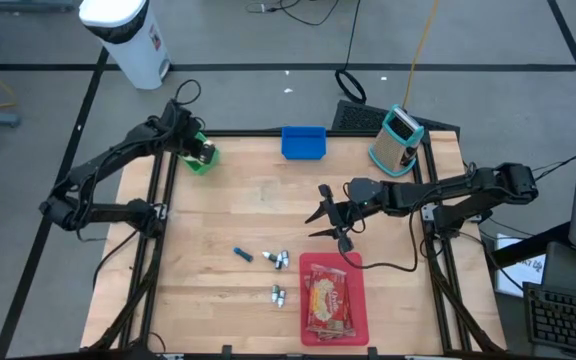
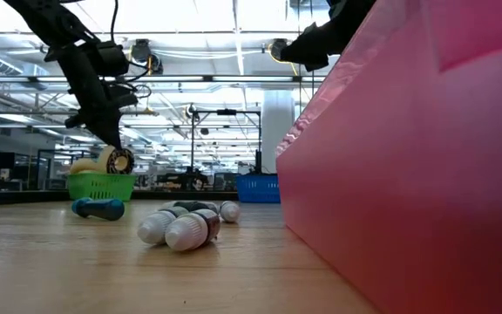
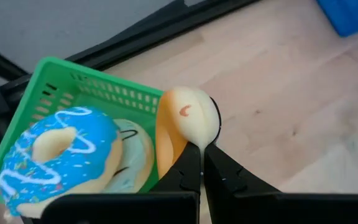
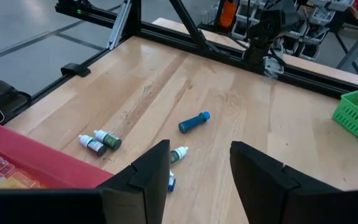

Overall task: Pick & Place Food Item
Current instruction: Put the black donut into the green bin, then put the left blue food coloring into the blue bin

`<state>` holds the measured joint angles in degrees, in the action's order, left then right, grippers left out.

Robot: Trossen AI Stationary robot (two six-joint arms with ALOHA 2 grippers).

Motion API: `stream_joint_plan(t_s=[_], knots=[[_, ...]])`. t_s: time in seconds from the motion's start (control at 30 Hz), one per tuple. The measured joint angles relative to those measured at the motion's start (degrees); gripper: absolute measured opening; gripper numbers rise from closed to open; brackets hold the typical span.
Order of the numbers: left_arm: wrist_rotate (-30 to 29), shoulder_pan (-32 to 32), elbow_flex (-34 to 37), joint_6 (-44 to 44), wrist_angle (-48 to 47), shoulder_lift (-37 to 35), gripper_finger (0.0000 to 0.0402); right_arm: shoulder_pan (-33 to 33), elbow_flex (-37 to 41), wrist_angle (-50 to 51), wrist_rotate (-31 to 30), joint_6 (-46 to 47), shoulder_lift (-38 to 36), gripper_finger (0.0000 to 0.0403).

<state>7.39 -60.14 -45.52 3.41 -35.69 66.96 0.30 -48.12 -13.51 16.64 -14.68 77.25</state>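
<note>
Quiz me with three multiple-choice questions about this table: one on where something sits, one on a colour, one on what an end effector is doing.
1. Where is the green basket?
A. far left corner
B. inside the red tray
C. near right corner

2. What colour icing has the ringed doughnut?
A. pink
B. blue
C. brown

3. The left end effector is:
A. wide open, empty
B. out of sight
C. shut on a bun

Answers: 1 A, the high view shows it there. 2 B, blue with white squiggles. 3 C, its fingers pinch the bun over the basket.
</note>
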Motion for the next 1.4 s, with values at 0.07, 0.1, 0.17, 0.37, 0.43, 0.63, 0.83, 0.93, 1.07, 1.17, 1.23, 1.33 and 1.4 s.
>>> stream_joint_plan(t_s=[0.07,0.1,0.17,0.37,0.43,0.63,0.83,0.93,1.07,1.17,1.23,1.33,1.4], knots=[[0.03,0.12,0.00,-1.74,-0.12,0.83,0.0001,0.00,0.02,0.17,0.00,0.02,0.00,0.0155],[0.03,0.21,0.00,-1.88,-0.09,1.58,0.0001,0.00,0.02,0.15,0.00,0.02,0.00,0.0155],[-0.05,0.20,0.00,-1.87,-0.03,3.20,0.0001,0.00,0.00,0.10,0.00,0.02,0.00,0.0155],[-0.34,0.20,0.00,-2.26,0.09,7.74,0.0003,0.00,0.00,0.12,0.00,0.26,0.00,0.0155],[-0.84,0.20,0.00,-2.25,0.09,8.36,0.0010,0.00,0.02,0.15,-0.01,0.26,0.00,0.0155],[-4.37,0.15,0.00,-1.77,-0.14,7.88,0.0031,0.00,0.02,0.13,-0.02,0.26,0.00,0.0155],[-4.90,0.16,0.00,-0.63,-0.31,6.06,0.0079,0.00,0.01,0.13,-0.02,0.26,0.00,0.0155],[-5.00,0.15,0.01,-0.36,-0.47,4.96,0.0119,0.00,0.01,0.15,-0.02,0.26,0.00,0.0155],[-8.61,0.15,0.02,-1.20,-0.73,3.08,0.0170,0.00,0.00,0.15,-0.02,0.32,0.00,0.0155],[-9.85,0.15,0.02,-0.77,-0.49,1.41,0.0193,0.00,0.01,0.19,-0.02,0.46,0.00,0.0155],[-9.80,0.15,0.02,0.23,-0.41,0.21,0.0203,0.00,0.00,0.33,-0.02,0.46,0.00,0.0155],[-9.03,0.16,0.02,2.06,-0.54,-2.29,0.0208,0.02,0.00,0.47,-0.02,0.46,0.00,0.0155],[-6.78,0.22,0.02,3.08,-0.84,-4.56,0.0208,0.00,0.01,0.50,-0.02,0.47,0.00,0.0155]])
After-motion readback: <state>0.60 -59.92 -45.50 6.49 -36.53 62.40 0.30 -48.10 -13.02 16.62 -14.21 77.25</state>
